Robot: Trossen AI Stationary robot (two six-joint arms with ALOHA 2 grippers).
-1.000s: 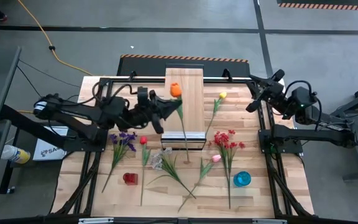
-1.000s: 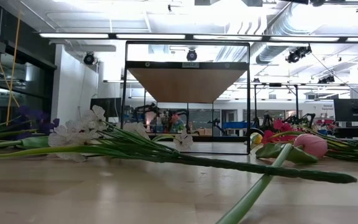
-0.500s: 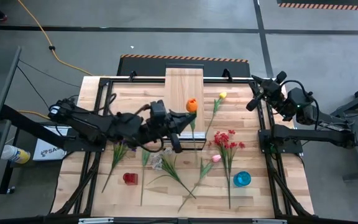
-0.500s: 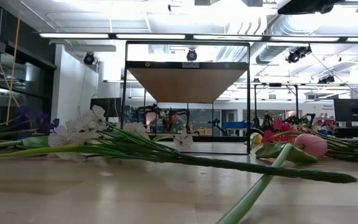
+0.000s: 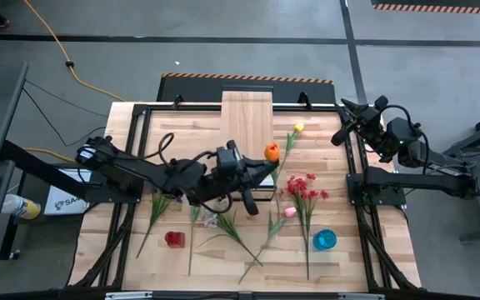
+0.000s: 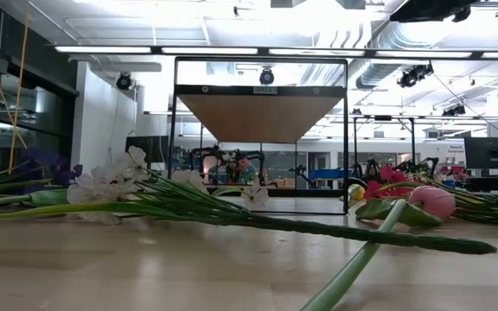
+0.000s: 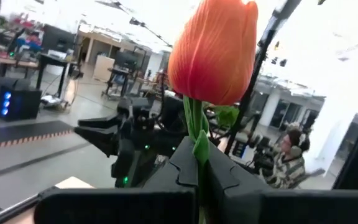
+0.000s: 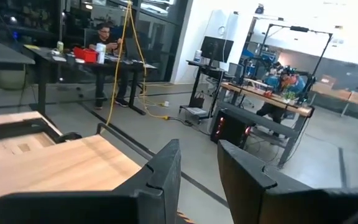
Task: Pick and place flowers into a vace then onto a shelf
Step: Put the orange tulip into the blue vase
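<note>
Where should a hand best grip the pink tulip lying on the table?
Grip the pink tulip on its bare green stem just below the bloom, coming straight down from above. It lies flat, and the red spray crowds one side.

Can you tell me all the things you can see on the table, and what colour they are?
Orange tulip: one, orange with green stem, held up beside the shelf's near end.
Yellow tulip: one, yellow, lying right of the shelf.
Red blossom spray: one, red, right side of table.
Pink tulip: one, pink, near the red spray.
Purple blossom spray: one, purple, left side, partly hidden.
Blue round vase: one, blue, front right.
Red small vase: one, red, front left.
Pale wood shelf: one, table's far middle.
Left gripper: black, shut on the tulip's stem.
Right gripper: black, open, far right edge.
</note>
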